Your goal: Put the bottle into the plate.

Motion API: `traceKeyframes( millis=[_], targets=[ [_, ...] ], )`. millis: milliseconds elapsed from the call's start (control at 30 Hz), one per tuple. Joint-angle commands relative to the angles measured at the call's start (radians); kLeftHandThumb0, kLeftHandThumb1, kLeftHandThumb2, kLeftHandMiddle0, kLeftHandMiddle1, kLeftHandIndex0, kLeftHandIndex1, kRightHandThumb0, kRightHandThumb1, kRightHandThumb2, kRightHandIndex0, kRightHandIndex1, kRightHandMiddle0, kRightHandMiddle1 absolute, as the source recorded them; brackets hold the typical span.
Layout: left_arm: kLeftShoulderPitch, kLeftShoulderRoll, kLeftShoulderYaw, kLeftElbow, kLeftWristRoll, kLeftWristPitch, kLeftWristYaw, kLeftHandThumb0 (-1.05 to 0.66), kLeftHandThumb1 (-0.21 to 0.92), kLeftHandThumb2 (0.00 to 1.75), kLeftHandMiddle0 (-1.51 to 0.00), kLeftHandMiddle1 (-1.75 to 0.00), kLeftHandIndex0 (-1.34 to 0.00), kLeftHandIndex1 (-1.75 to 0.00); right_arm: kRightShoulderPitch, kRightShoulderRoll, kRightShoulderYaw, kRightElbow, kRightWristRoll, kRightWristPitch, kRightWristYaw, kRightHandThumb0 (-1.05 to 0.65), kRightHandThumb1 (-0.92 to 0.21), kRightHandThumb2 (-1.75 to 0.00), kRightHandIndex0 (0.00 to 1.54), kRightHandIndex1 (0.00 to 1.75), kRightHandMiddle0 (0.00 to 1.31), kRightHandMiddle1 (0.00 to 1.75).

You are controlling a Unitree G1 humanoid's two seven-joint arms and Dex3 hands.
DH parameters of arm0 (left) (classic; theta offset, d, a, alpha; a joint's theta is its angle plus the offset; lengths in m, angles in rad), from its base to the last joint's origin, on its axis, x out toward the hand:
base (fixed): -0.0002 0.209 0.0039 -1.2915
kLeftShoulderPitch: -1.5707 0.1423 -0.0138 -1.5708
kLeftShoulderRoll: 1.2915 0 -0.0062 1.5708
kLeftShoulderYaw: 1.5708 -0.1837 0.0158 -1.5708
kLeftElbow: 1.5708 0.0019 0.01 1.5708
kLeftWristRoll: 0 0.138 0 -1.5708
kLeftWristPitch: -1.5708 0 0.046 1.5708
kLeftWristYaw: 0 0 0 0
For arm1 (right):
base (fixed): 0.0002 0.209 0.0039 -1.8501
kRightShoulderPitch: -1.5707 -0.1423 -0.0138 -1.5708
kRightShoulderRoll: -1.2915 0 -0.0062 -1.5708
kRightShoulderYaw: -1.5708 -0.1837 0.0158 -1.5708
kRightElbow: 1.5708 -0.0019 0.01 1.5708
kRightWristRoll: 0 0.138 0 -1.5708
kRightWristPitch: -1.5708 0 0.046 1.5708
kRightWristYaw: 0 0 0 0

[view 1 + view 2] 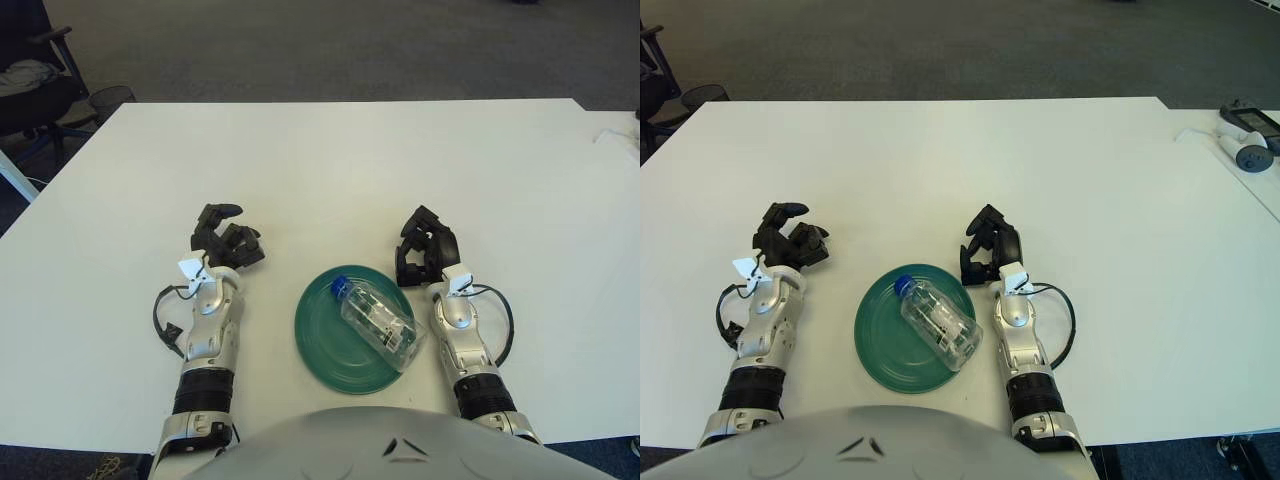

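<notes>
A clear plastic bottle (378, 322) with a blue cap lies on its side in the green plate (325, 340), cap toward the far left, its base over the plate's right rim. My right hand (425, 250) shows just beyond the plate's right edge, fingers curled, holding nothing and apart from the bottle. My left hand (226, 240) shows to the left of the plate, fingers loosely curled and empty.
The white table (330, 170) stretches far ahead. A black office chair (35, 85) stands off the far left corner. Small devices (1245, 135) lie on another table at the far right.
</notes>
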Motion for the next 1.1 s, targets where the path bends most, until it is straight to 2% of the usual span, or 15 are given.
traceKeyframes(
  millis=[0, 67, 233, 500, 733, 1067],
  targets=[
    [0.033, -0.008, 0.006, 0.073, 0.025, -0.035, -0.036, 0.00, -0.08, 1.75, -0.91, -1.70, -0.69, -1.75, 0.070, 0.002, -0.007, 0.036, 0.007, 0.062, 0.001, 0.00, 0.04, -1.70, 0.90, 1.66, 0.66, 1.75],
    [0.039, -0.012, 0.008, 0.090, 0.035, -0.061, -0.048, 0.00, -0.07, 1.75, -0.90, -1.72, -0.68, -1.75, 0.072, 0.003, -0.007, 0.031, 0.003, 0.064, -0.003, 0.00, 0.05, -1.71, 0.91, 1.66, 0.67, 1.75],
    [0.051, -0.014, 0.006, 0.172, 0.095, -0.208, -0.072, 0.00, -0.06, 1.75, -0.88, -1.74, -0.68, -1.75, 0.074, -0.003, -0.004, 0.028, -0.010, 0.060, -0.008, 0.00, 0.06, -1.72, 0.91, 1.66, 0.68, 1.75],
    [0.038, -0.003, 0.000, 0.291, 0.217, -0.389, -0.039, 0.00, -0.06, 1.75, -0.88, -1.75, -0.68, -1.75, 0.071, -0.008, -0.004, 0.036, -0.005, 0.054, 0.001, 0.00, 0.07, -1.73, 0.90, 1.69, 0.68, 1.75],
    [0.043, -0.003, -0.010, 0.321, 0.273, -0.433, -0.022, 0.00, -0.07, 1.75, -0.89, -1.73, -0.68, -1.75, 0.070, -0.008, -0.005, 0.034, -0.002, 0.050, 0.004, 0.00, 0.06, -1.73, 0.89, 1.70, 0.68, 1.75],
    [0.044, -0.001, -0.022, 0.354, 0.300, -0.449, -0.017, 0.00, -0.07, 1.75, -0.90, -1.71, -0.68, -1.75, 0.076, -0.004, -0.003, 0.019, 0.005, 0.051, 0.015, 0.00, 0.05, -1.71, 0.89, 1.69, 0.67, 1.75]
  ],
)
